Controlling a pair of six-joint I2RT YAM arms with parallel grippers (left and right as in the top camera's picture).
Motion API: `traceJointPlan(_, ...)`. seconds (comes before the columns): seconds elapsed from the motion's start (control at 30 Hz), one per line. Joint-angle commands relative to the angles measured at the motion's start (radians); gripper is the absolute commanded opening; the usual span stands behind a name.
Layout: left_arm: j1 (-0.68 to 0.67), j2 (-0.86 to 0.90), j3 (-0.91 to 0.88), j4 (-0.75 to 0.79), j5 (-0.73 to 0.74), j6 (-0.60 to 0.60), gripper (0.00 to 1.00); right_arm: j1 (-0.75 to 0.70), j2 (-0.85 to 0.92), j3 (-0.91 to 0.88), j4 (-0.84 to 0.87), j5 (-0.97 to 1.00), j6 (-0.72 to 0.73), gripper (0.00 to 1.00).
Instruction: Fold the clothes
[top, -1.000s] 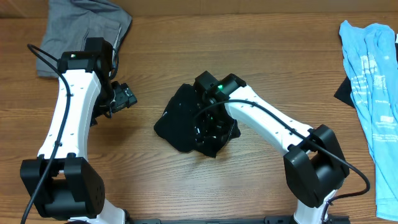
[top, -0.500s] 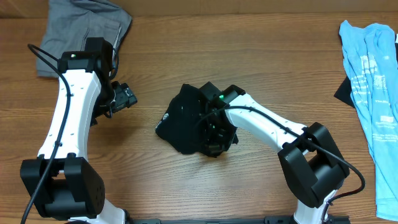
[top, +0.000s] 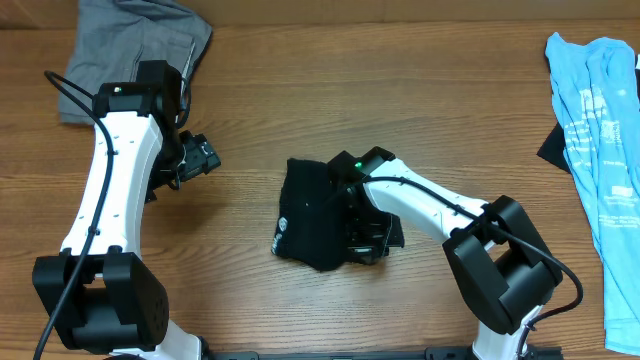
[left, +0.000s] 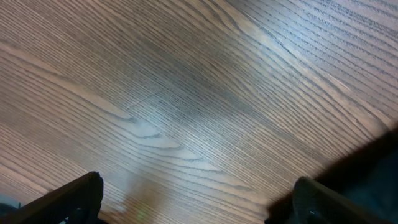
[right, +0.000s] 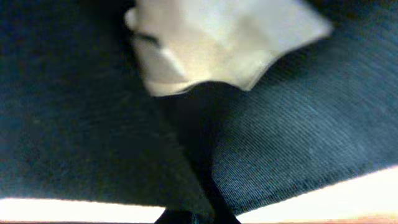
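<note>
The clothes are a black T-shirt (top: 315, 225) lying bunched in the middle of the table, with a small white round logo (top: 282, 226) at its left edge. My right gripper (top: 366, 238) is down in the shirt's right side and shut on the fabric. In the right wrist view black cloth (right: 298, 130) fills the frame, a white tag (right: 217, 43) shows at the top, and the right gripper (right: 198, 214) is almost hidden by the folds. My left gripper (top: 200, 160) hangs open left of the shirt, over bare wood. Its fingers (left: 68, 202) are spread wide with nothing between them.
A grey folded garment (top: 130, 45) lies at the back left, behind my left arm. A light blue printed shirt (top: 600, 130) lies along the right edge, with a dark piece (top: 550, 150) showing under it. The wooden tabletop (top: 420, 100) runs bare between them.
My right gripper has shut on the black shirt and pulled it towards the front; the bundle has shifted and changed shape. The left arm has not moved.
</note>
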Motion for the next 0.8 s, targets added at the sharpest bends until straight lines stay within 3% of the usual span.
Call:
traceJointPlan(0.0,-0.008,-0.01,-0.009,-0.002,0.005,0.016,1.0,0.002,-0.1,0.053,-0.084,0.11,0.056,0.17)
traceJointPlan(0.03,-0.008,-0.01,-0.009,-0.001,0.005,0.016,1.0,0.002,-0.114,0.067,-0.107,0.123,0.058,0.33)
traceJointPlan(0.07,-0.008,-0.01,-0.009,0.0,0.005,0.016,1.0,0.001,-0.138,0.091,-0.141,0.139,0.058,0.69)
traceJointPlan(0.17,-0.008,-0.01,-0.009,-0.003,0.005,0.017,1.0,-0.027,-0.188,0.156,-0.196,0.15,0.058,0.9)
traceJointPlan(0.3,-0.008,-0.01,-0.009,0.001,0.005,0.016,1.0,-0.116,-0.232,0.226,-0.144,0.123,0.051,0.89)
traceJointPlan(0.43,-0.008,-0.01,-0.009,0.008,0.012,0.016,1.0,-0.192,-0.229,0.228,0.042,-0.066,-0.111,0.88)
traceJointPlan(0.77,-0.008,-0.01,-0.009,0.01,0.015,0.017,1.0,-0.247,-0.068,0.212,0.166,-0.209,-0.109,0.88)
